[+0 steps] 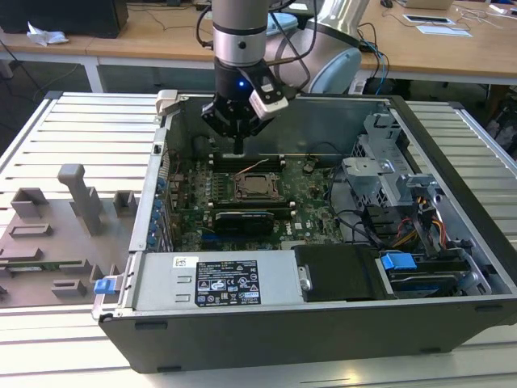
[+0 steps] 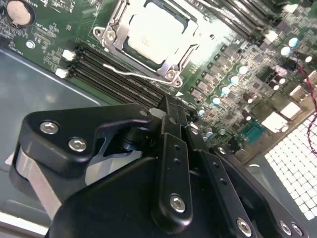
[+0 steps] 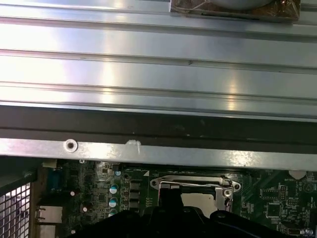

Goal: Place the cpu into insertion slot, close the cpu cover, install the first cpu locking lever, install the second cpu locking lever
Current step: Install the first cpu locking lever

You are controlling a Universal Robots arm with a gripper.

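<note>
The cpu point(image 2: 153, 29) lies flat in the insertion slot point(image 1: 242, 195) on the green motherboard point(image 1: 311, 194), its pale top showing. The cpu cover point(image 2: 174, 63) is down around it as a silvery frame. A thin wire locking lever point(image 2: 141, 76) runs along the socket's edge beside the memory slots; in the exterior view a thin lever point(image 1: 255, 166) slants up off the socket. My gripper point(image 1: 240, 148) hangs just behind the socket, over the memory slots. In the second wrist view the gripper point(image 2: 167, 105) is shut, with nothing between its fingers.
The open computer case point(image 1: 266, 339) walls in the board. Black memory slots point(image 2: 111, 74) run beside the socket. A power supply point(image 1: 218, 283) lies at the front, a drive cage point(image 1: 388, 174) and cables point(image 1: 404, 230) on the exterior view's right. A grey fixture tray point(image 1: 56, 234) sits outside on the exterior view's left.
</note>
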